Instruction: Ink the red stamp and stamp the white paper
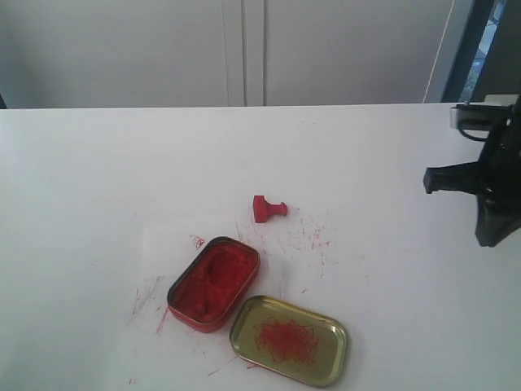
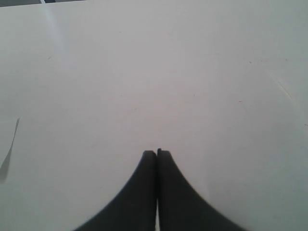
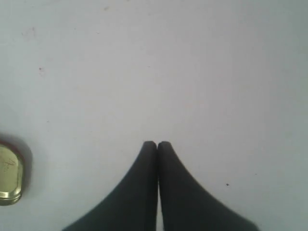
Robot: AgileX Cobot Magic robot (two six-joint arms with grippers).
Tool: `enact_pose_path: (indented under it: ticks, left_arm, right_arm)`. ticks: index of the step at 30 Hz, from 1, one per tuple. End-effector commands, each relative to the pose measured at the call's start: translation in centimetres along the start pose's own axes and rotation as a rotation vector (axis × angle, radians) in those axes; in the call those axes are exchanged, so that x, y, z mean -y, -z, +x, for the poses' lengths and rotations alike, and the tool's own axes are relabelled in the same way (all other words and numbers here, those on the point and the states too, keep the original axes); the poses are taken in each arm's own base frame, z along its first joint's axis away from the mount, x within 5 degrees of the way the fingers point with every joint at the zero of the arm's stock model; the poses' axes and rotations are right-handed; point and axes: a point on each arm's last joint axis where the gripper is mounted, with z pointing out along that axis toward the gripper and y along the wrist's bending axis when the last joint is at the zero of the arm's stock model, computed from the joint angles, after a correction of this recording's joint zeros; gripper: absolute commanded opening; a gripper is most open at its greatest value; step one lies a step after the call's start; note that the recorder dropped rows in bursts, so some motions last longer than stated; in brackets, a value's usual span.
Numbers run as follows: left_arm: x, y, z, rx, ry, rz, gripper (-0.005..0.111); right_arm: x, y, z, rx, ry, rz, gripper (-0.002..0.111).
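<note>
The red stamp (image 1: 269, 208) lies tipped on its side on the table, just beyond the white paper (image 1: 293, 248), a faint sheet marked with red scratches. My right gripper (image 3: 157, 143) is shut with nothing in it and hovers over bare tabletop. Its arm (image 1: 488, 191) shows at the right edge of the exterior view, far from the stamp. My left gripper (image 2: 157, 152) is also shut and empty over plain white table. It does not show in the exterior view.
An open tin of red ink (image 1: 214, 283) sits on the paper, left of middle. Its gold lid (image 1: 290, 340), smeared red inside, lies beside it near the front edge. The lid's corner (image 3: 9, 175) shows in the right wrist view.
</note>
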Motion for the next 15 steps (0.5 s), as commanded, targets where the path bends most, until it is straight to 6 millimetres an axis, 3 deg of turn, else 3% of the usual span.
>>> enact_pose_path:
  ticks: [1,8,15]
  left_arm:
    - [0.0,0.0,-0.1,-0.005,0.000,-0.002,0.000]
    - [0.0,0.0,-0.1,-0.005,0.000,-0.002,0.000]
    - [0.0,0.0,-0.1,-0.005,0.000,-0.002,0.000]
  right_arm:
    - [0.9,2.5,2.1,0.148,-0.019,0.014,0.000]
    - [1.4,5.5,5.6,0.337,-0.013,-0.019,0.000]
    - [1.8,7.2,9.0,0.562,0.019,-0.050,0.000]
